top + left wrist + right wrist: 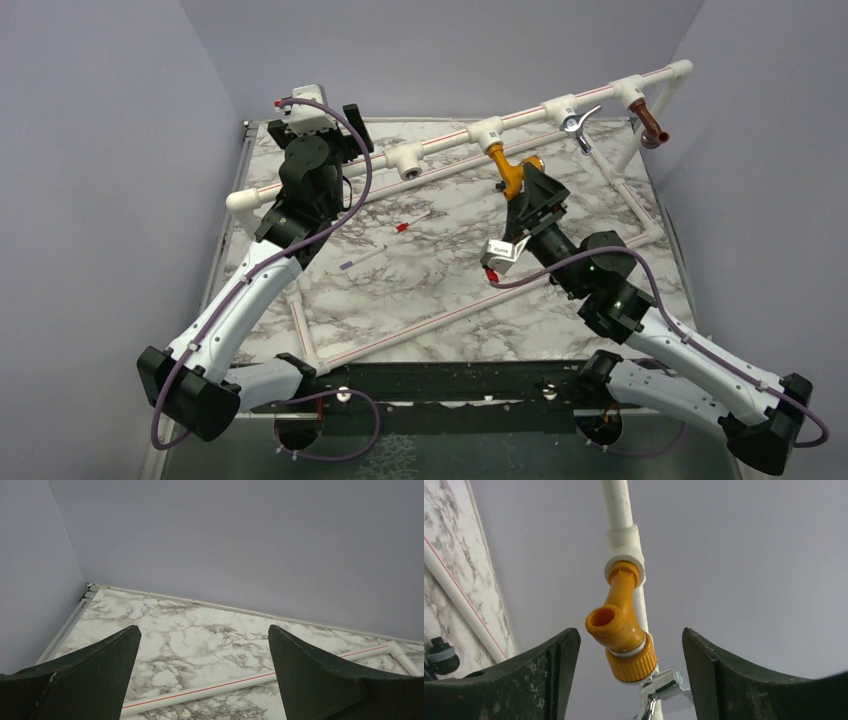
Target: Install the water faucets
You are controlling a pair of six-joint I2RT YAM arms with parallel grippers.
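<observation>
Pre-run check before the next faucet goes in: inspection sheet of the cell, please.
Surface: marble tabletop, white pipe frame on it.
Job's things: yellow faucet, chrome faucet and copper faucet sit in tees; one tee is empty.
Clutter: red-tipped stick, purple-tipped stick.
End effectors: left end effector open, empty; right end effector open, straddling the yellow faucet without touching it.
Cables: purple cables along both arms; no snag seen.
Surroundings: plain grey walls.
</observation>
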